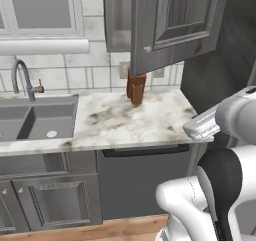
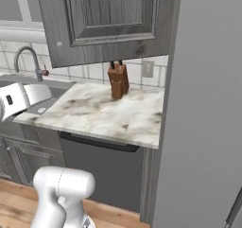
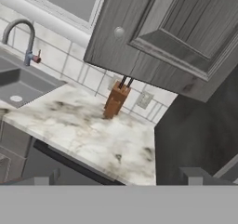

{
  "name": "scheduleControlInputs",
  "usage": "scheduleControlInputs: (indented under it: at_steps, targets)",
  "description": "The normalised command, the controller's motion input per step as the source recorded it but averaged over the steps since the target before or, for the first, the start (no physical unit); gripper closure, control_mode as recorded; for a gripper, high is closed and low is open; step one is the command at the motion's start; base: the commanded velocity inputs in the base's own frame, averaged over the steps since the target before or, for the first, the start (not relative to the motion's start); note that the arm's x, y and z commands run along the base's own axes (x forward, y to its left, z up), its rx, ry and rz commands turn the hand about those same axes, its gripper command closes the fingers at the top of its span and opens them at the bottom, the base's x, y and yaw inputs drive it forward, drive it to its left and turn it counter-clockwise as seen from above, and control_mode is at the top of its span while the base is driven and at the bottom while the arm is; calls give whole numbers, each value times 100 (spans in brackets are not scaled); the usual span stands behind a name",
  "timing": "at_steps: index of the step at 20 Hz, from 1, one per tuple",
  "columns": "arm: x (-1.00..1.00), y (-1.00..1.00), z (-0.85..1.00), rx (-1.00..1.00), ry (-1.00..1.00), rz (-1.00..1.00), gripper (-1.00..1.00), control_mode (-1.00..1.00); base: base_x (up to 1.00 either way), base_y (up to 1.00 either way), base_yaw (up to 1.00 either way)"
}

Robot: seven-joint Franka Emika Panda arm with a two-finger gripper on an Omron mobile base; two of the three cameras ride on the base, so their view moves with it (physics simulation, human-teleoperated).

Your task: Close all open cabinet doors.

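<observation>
One dark grey wood-grain cabinet door (image 1: 175, 25) stands swung open over the marble counter, its round silver knob (image 1: 147, 49) at the lower left corner. The same cabinet door (image 2: 108, 19) fills the top of the right base view, and the cabinet door (image 3: 162, 32) hangs ahead and above in the hand view, knob (image 3: 119, 31) towards me. My gripper (image 3: 121, 177) is open with nothing between its fingertips (image 3: 46, 177), well short of the door and lower than it. The white hand (image 1: 202, 126) hovers off the counter's front right corner.
A brown knife block (image 1: 136, 87) stands on the counter (image 1: 125, 125) under the door. A sink (image 1: 30, 120) with a curved faucet (image 1: 22, 77) lies to the left. A tall dark panel (image 2: 208, 104) walls off the right. Base cabinets (image 1: 55, 200) sit below.
</observation>
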Motion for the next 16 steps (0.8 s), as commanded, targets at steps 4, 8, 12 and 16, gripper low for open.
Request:
scheduleControlInputs:
  at_steps: [4, 8, 12, 16]
  targets:
    - [0, 0, 0, 0, 0, 0, -100, 100, 4, -1, 1]
    - [-4, -9, -4, -1, -8, 0, -100, -100, 0, 0, 0]
    - [-1, -35, -9, -5, -23, 10, -100, -100, 0, 0, 0]
    - [-15, -68, 0, -2, -19, 18, -100, -100, 0, 0, 0]
